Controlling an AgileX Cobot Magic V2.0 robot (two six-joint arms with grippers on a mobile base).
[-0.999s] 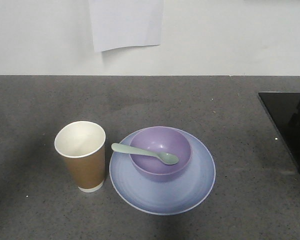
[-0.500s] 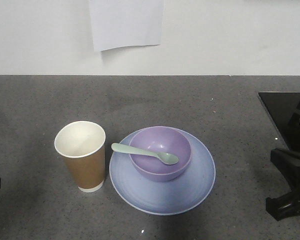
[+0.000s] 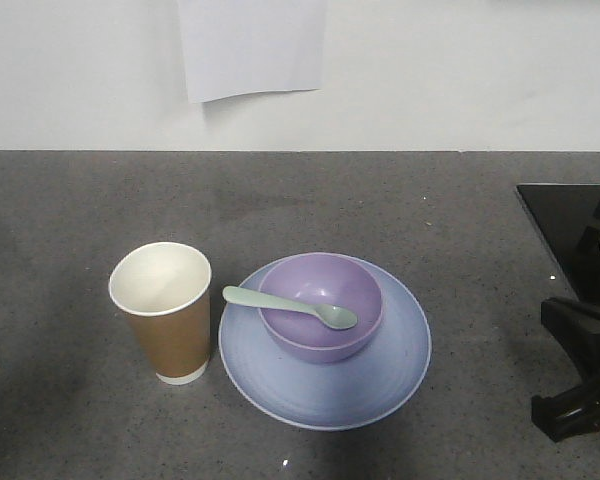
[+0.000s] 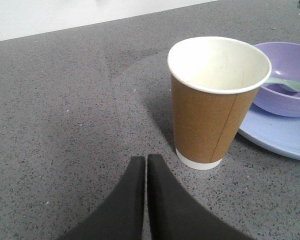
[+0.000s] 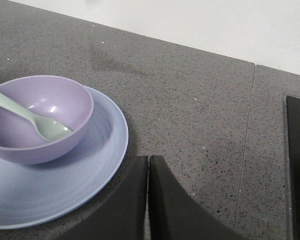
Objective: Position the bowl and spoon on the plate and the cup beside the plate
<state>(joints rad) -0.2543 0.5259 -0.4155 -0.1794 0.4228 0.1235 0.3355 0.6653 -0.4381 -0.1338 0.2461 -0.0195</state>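
**On the plate: bowl and spoon set, cup alongside**

On the plate (image 3: 325, 385) sits the bowl (image 3: 321, 305), the spoon (image 3: 290, 307) resting in it, handle over the rim. The cup (image 3: 164, 312) stands upright just beside the plate on the worktop (image 3: 80, 220). It looks light and crushable; hold it mid-wall, gently. Left gripper (image 4: 146, 165) near the cup, fingers together, empty; right gripper (image 5: 148, 165) beside the plate, likewise.

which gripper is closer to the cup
Left. The left gripper, shut, sits just short of the cup; the right gripper, also shut, is past the plate on its far side.
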